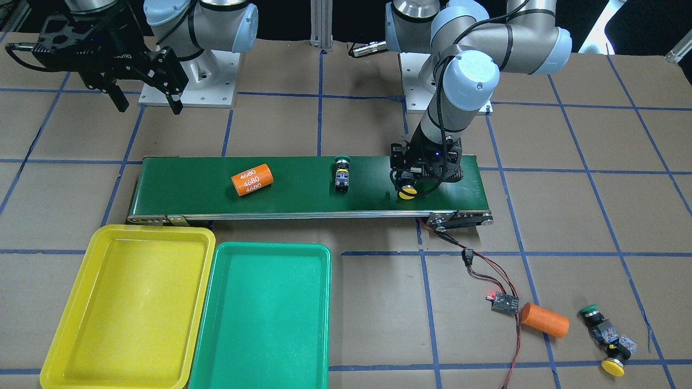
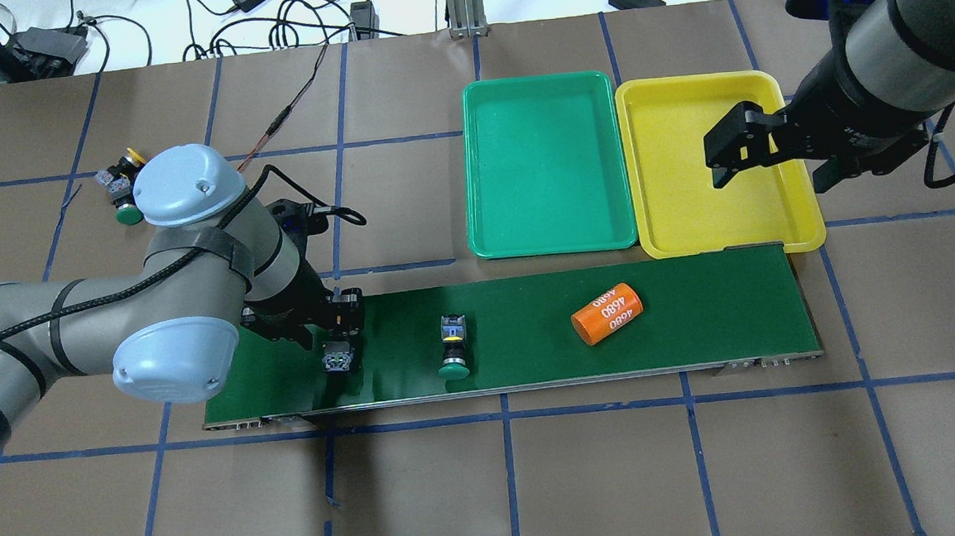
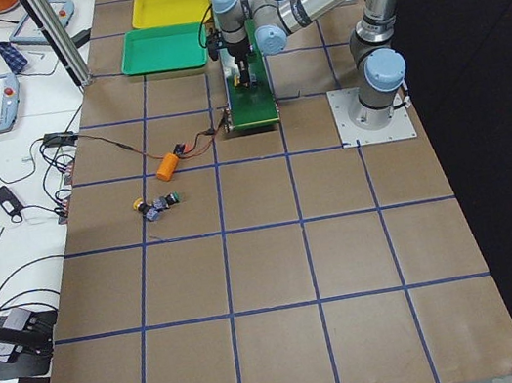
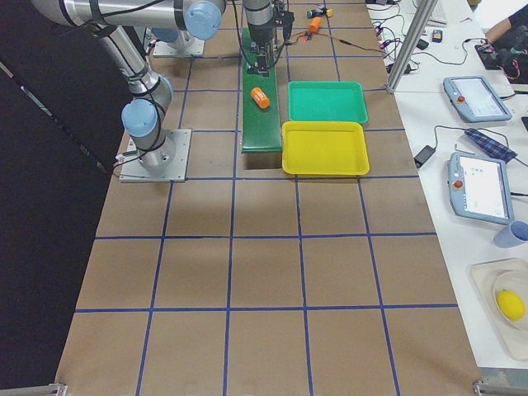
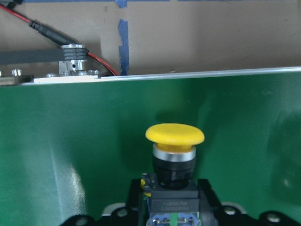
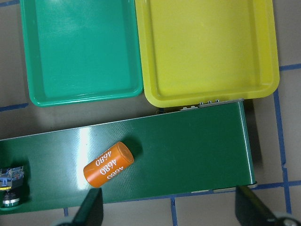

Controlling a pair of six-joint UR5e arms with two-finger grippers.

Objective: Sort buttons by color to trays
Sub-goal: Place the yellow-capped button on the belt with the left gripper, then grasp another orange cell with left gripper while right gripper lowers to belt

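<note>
My left gripper (image 1: 409, 186) is down on the dark-green conveyor belt (image 1: 303, 200), partly open at a yellow-capped button (image 5: 174, 136) that lies with its cap toward the belt's operator-side edge. It also shows in the overhead view (image 2: 339, 360). A green-capped button (image 1: 341, 173) lies mid-belt, free. One green-capped button (image 1: 591, 312) and one yellow-capped button (image 1: 613, 366) lie together on the table off the belt. The yellow tray (image 1: 130, 313) and green tray (image 1: 265, 319) sit side by side, both empty. My right gripper (image 2: 770, 175) is open and empty, high above the belt's end beside the yellow tray (image 2: 679, 181).
An orange cylinder marked 4680 (image 1: 252, 179) lies on the belt near the trays. A second orange cylinder (image 1: 544, 320) lies on the table by a small circuit board (image 1: 504, 302) with red and black wires running to the belt's end.
</note>
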